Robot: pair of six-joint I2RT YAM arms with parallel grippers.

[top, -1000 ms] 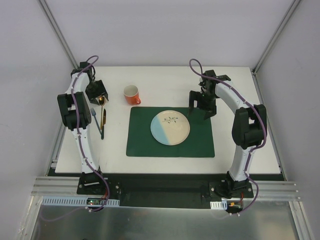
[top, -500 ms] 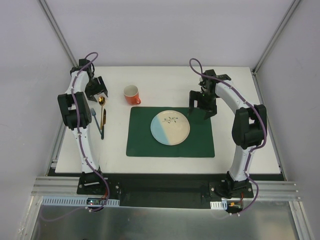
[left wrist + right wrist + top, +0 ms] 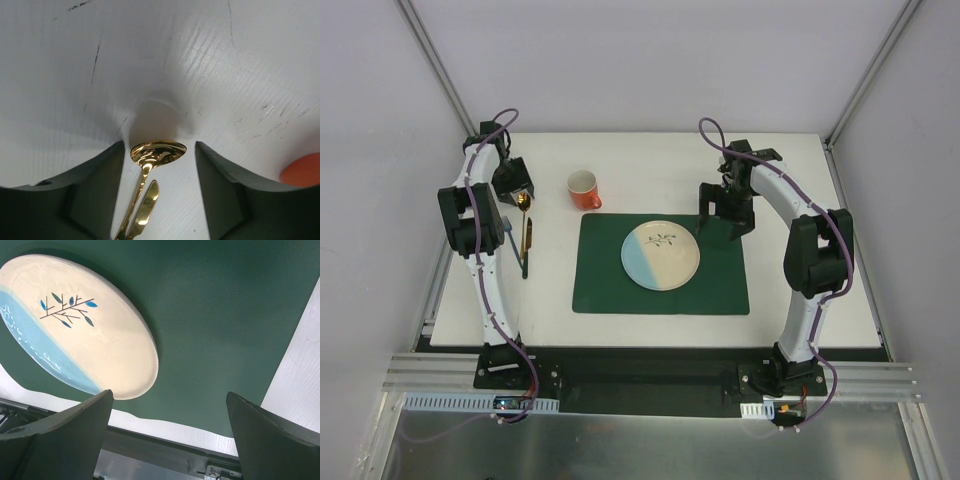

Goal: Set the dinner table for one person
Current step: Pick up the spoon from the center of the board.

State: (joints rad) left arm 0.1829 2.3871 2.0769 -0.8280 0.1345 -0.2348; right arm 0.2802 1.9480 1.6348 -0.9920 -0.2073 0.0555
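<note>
Left tool [image 3: 512,182], jaws apart, straddles the bowl of the spoon [image 3: 158,151] near the left edge of the worktop [image 3: 670,160]. Right tool [image 3: 169,396], jaws apart, hangs over the mat [image 3: 215,315] beside the plate [image 3: 100,340].

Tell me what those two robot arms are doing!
They are setting the dinner table. The plate sits on the green placemat, an orange mug by its far corner. The left tool hangs open over the gold spoon, which lies beside a gold knife left of the mat. The right tool hovers open above the mat, holding nothing.
</note>
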